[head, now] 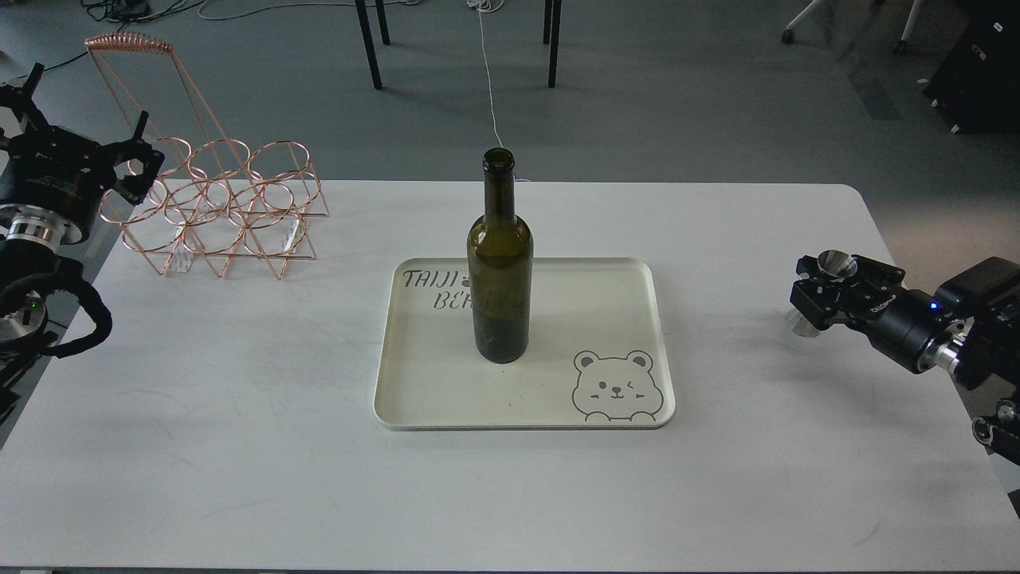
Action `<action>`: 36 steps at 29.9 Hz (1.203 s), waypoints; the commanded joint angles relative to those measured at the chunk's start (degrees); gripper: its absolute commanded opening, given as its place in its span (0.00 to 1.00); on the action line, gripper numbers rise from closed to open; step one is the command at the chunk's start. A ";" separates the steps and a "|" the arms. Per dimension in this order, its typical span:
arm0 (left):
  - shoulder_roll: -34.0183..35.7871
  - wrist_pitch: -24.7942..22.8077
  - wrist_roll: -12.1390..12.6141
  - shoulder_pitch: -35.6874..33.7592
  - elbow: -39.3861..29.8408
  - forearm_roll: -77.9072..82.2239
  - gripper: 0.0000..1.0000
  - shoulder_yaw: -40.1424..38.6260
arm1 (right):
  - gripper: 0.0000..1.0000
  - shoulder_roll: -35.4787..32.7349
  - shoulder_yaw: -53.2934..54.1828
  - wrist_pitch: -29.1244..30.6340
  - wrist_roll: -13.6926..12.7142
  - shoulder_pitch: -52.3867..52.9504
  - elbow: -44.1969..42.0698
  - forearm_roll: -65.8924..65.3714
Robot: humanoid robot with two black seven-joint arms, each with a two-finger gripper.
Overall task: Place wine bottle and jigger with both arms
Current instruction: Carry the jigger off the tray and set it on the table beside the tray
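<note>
The dark green wine bottle (pixel 500 263) stands upright on the cream tray (pixel 446 399) in the middle of the table. My right gripper (pixel 814 301) is over the table's right side, well right of the tray, shut on the steel jigger (pixel 829 279), which it holds a little above the tabletop. My left gripper (pixel 131 163) is at the far left edge, beside the copper wire rack (pixel 227 211), with its fingers spread open and empty.
The tray bears a bear drawing (pixel 617 387) and lettering. The copper rack with rings and a tall handle stands at the back left of the white table (pixel 239 446). Chair legs and cables lie on the floor beyond.
</note>
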 commanded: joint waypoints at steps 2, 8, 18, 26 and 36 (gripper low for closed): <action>-0.25 0.02 0.09 -0.21 -0.03 0.06 0.98 0.09 | 0.10 0.10 -0.06 0.01 0.00 -2.38 -1.86 1.72; -0.17 0.02 0.09 -0.22 -0.12 0.15 0.98 0.09 | 0.13 0.62 0.11 0.01 0.00 -3.44 -2.83 1.81; 0.01 0.02 0.09 -0.22 -0.04 0.15 0.98 0.09 | 0.28 4.14 0.02 0.01 0.00 -3.09 -5.12 3.12; 0.18 0.02 0.00 -0.22 -0.04 0.06 0.98 0.01 | 0.33 4.05 -0.33 0.01 0.00 -2.74 -4.77 3.12; 0.18 0.46 0.00 -0.30 -0.12 0.15 0.98 -0.17 | 0.51 2.82 -0.68 0.01 0.00 -3.35 -4.07 3.12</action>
